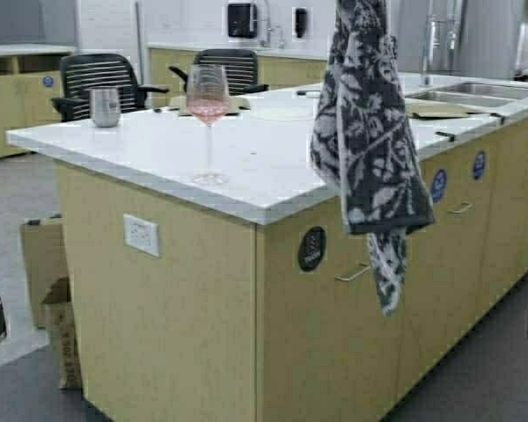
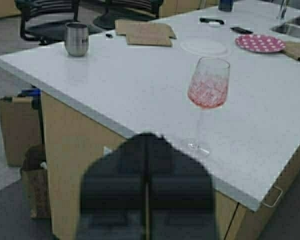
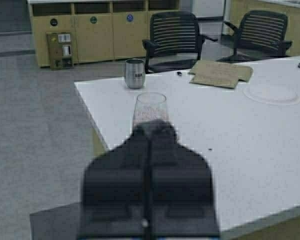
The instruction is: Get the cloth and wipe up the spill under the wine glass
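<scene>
The wine glass stands near the front corner of the white counter, its bowl pink. The spill under its foot does not show clearly. The cloth, dark grey with a white leaf pattern, hangs from above the top of the high view, in front of the counter's right part. Both grippers are out of the high view, the right one above its top, at the cloth. My left gripper is shut and empty, with the wine glass beyond it. My right gripper is shut on the cloth, partly hiding the wine glass.
A steel tumbler stands at the counter's far left corner. Brown cardboard, a white plate and a pink dotted plate lie farther back, near a sink. Cardboard boxes sit on the floor at left. Office chairs stand behind the counter.
</scene>
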Controlling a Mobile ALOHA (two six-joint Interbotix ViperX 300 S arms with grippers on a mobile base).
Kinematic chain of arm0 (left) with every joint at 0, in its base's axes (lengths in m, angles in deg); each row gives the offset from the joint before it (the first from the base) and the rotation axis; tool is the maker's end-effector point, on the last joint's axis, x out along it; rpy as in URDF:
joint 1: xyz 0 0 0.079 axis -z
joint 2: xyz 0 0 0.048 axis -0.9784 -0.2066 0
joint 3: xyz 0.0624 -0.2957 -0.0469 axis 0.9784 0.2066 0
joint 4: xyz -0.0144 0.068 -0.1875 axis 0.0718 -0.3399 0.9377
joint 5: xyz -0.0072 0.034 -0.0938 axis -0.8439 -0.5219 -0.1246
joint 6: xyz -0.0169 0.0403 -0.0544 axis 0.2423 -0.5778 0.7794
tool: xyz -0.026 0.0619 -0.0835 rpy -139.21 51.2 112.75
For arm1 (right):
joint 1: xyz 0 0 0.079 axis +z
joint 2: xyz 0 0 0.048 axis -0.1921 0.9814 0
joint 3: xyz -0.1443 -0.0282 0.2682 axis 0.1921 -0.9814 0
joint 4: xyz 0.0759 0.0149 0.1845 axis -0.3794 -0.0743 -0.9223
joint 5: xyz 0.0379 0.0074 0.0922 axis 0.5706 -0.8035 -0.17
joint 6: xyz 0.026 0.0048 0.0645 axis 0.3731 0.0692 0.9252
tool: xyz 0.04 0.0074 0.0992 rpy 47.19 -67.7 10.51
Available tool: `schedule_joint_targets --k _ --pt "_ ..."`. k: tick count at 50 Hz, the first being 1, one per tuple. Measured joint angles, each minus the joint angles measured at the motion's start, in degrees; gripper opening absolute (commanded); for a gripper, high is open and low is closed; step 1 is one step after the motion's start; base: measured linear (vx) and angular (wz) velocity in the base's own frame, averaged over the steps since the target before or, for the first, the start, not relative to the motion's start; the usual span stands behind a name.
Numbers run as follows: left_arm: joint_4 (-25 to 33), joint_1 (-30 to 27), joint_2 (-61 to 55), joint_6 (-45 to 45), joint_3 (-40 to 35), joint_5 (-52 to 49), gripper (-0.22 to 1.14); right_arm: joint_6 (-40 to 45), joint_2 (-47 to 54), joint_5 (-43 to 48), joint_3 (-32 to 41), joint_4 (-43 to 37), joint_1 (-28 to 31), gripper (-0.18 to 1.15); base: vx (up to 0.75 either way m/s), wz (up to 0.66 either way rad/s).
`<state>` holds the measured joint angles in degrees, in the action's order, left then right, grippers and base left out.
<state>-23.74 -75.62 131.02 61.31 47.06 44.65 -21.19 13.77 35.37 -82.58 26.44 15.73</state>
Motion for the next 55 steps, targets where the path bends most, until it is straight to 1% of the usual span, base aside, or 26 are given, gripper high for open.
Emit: schedule_joint_targets --k 10,16,23,36,44,55 --pt "0.09 4.83 -14.06 0.0 -6.24 2.72 0.02 -0.09 -0.09 0.7 -0.09 0.0 0.0 0.07 0.15 0.19" --pt "0.0 9.23 -24.7 -0.09 -10.63 8.26 0.02 -0.09 -0.09 0.7 -0.09 0.0 0.09 0.07 0.16 0.25" --pt "0.0 12.83 -34.8 -0.35 -14.33 14.85 0.02 0.0 -0.18 0.7 -0.09 0.0 0.09 0.07 0.17 0.23" --pt "-0.44 18.28 -49.22 -0.35 -17.31 24.52 0.02 -0.09 -0.7 0.79 -0.09 0.0 0.26 0.07 0.16 0.05" --pt "-0.53 18.46 -55.99 -0.26 -19.07 29.44 0.02 -0.09 -0.79 0.79 -0.09 0.0 0.09 0.07 0.16 -0.02" --pt "-0.53 18.63 -63.72 -0.35 -22.06 33.66 0.02 0.0 -0.79 0.88 -0.09 0.0 -0.44 0.07 0.15 -0.09"
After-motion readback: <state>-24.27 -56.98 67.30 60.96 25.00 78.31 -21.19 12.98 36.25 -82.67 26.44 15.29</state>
